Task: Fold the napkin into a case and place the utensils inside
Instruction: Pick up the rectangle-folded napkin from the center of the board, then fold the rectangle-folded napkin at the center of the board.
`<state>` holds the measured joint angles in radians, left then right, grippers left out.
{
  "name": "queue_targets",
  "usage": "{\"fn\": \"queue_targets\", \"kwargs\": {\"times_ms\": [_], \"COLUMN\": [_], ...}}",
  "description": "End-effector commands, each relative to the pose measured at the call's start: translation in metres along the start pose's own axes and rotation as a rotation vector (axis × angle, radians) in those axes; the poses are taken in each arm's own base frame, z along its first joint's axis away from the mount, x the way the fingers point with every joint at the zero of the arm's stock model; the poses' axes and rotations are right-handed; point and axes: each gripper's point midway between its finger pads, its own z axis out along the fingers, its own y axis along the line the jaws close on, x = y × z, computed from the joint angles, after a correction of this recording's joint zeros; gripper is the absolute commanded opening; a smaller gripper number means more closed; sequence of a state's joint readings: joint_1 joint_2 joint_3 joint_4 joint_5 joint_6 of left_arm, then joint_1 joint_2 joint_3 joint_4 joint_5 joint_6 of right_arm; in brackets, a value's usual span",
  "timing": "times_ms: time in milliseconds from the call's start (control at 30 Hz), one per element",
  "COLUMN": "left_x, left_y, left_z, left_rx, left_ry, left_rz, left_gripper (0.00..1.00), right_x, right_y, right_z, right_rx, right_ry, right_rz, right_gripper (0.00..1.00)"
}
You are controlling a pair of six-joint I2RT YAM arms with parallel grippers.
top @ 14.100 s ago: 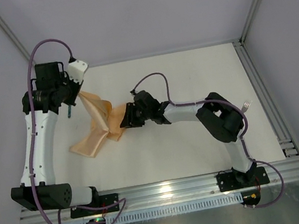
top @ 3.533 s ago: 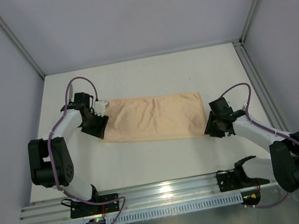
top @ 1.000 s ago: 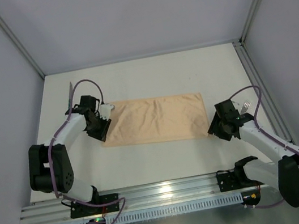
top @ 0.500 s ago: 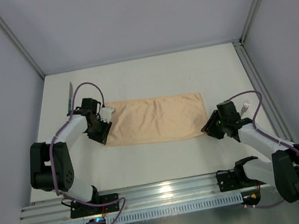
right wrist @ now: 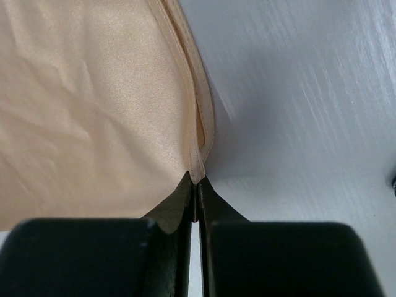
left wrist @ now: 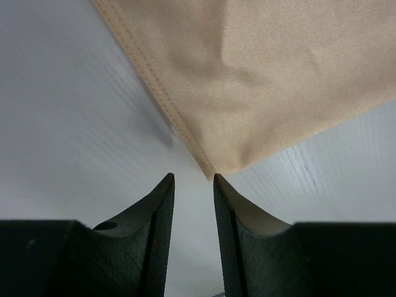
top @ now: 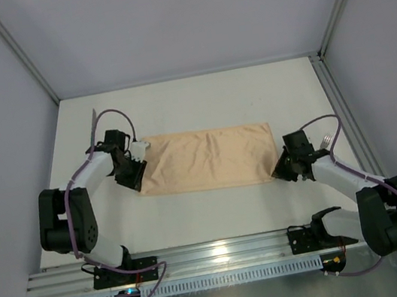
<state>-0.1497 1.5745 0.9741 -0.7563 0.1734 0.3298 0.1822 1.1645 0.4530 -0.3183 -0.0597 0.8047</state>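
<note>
The peach-orange napkin (top: pixel 208 159) lies flat on the table, folded into a wide oblong strip. My left gripper (top: pixel 134 176) is at its near left corner. In the left wrist view the gripper (left wrist: pixel 193 178) is open and empty, and the napkin's corner (left wrist: pixel 247 93) lies just beyond its fingertips. My right gripper (top: pixel 280 169) is at the near right corner. In the right wrist view it (right wrist: pixel 197 183) is shut on the napkin's doubled hem (right wrist: pixel 197 139). The knife (top: pixel 93 126) lies at the far left. The fork (top: pixel 327 141) lies just beyond my right arm, with only its silver tines showing.
A metal rail (top: pixel 352 130) runs along the table's right edge, close to the fork. Grey walls stand on the left, the back and the right. The arms' bases sit on the aluminium bar (top: pixel 223 249) at the near edge.
My right gripper has moved from just off the napkin's right end onto its near right corner and shut on the hem. My left gripper has stayed at the left corner.
</note>
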Motion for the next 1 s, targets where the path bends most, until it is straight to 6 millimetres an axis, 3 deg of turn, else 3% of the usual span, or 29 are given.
{"fn": "queue_targets", "kwargs": {"times_ms": [0,67,100,133,200,233,300,333,400,433,467,500,533,600,633,667,700,733,767,900,967], "left_x": [-0.013,-0.011,-0.01,-0.009,-0.006,-0.005,-0.004,-0.003,0.0,0.002,0.003,0.005,0.007,0.009,0.009,0.011,0.011,0.012,0.015,0.015,0.017], "left_y": [0.006,0.013,0.012,0.01,0.005,0.005,0.005,0.004,0.005,0.006,0.008,0.011,0.011,0.011,0.01,0.01,0.01,0.008,0.015,0.014,0.013], "left_z": [-0.007,-0.004,-0.002,0.0,0.003,0.003,0.005,0.006,0.008,0.009,0.01,0.012,0.013,0.013,0.014,0.015,0.015,0.017,0.016,0.02,0.022], "left_rx": [0.041,0.04,0.052,0.065,0.093,0.094,0.097,0.105,0.12,0.124,0.126,0.134,0.142,0.151,0.154,0.155,0.155,0.161,0.159,0.181,0.191], "left_ry": [-0.055,-0.053,-0.048,-0.043,-0.029,-0.028,-0.028,-0.027,-0.023,-0.018,-0.015,-0.011,-0.009,-0.004,-0.002,0.0,0.0,0.004,-0.001,-0.003,0.007], "left_rz": [-0.031,-0.069,-0.072,-0.076,-0.083,-0.085,-0.088,-0.092,-0.109,-0.117,-0.126,-0.143,-0.154,-0.162,-0.161,-0.16,-0.159,-0.156,-0.186,-0.205,-0.212], "left_gripper": [0.34,0.34,0.34,0.34,0.34,0.34,0.34,0.34,0.34,0.34,0.34,0.33,0.33,0.32,0.31,0.31,0.3,0.3,0.3,0.28,0.27], "right_x": [-0.012,-0.02,-0.007,-0.013,-0.005,-0.003,0.002,0.012,0.022,0.034,0.04,0.042,0.055,0.079,0.083,0.104,0.113,0.117,0.137,0.169,0.178], "right_y": [0.008,0.025,0.027,0.044,0.048,0.073,0.087,0.113,0.135,0.163,0.176,0.208,0.212,0.238,0.268,0.272,0.282,0.308,0.311,0.362,0.373], "right_z": [-0.005,-0.008,-0.004,-0.006,-0.001,-0.005,-0.005,-0.004,-0.003,0.0,0.002,-0.002,0.013,0.017,0.012,0.027,0.031,0.026,0.039,0.04,0.04], "right_rx": [0.075,0.088,0.118,0.103,0.158,0.128,0.155,0.129,0.119,0.084,0.067,0.009,0.023,-0.023,-0.079,-0.077,-0.094,-0.149,-0.156,-0.308,-0.347], "right_ry": [-0.036,-0.063,-0.023,-0.036,-0.007,-0.018,-0.027,-0.025,-0.025,-0.029,-0.03,-0.052,-0.026,-0.008,-0.026,0.003,0.008,-0.006,0.027,0.046,0.05], "right_rz": [-0.127,-0.188,-0.255,-0.283,-0.355,-0.41,-0.481,-0.549,-0.622,-0.685,-0.713,-0.728,-0.773,-0.835,-0.842,-0.891,-0.911,-0.913,-0.947,-0.954,-0.95], "right_gripper": [0.04,0.04,0.04,0.04,0.04,0.04,0.04,0.04,0.04,0.04,0.04,0.04,0.04,0.04,0.04,0.04,0.04,0.04,0.04,0.04,0.04]}}
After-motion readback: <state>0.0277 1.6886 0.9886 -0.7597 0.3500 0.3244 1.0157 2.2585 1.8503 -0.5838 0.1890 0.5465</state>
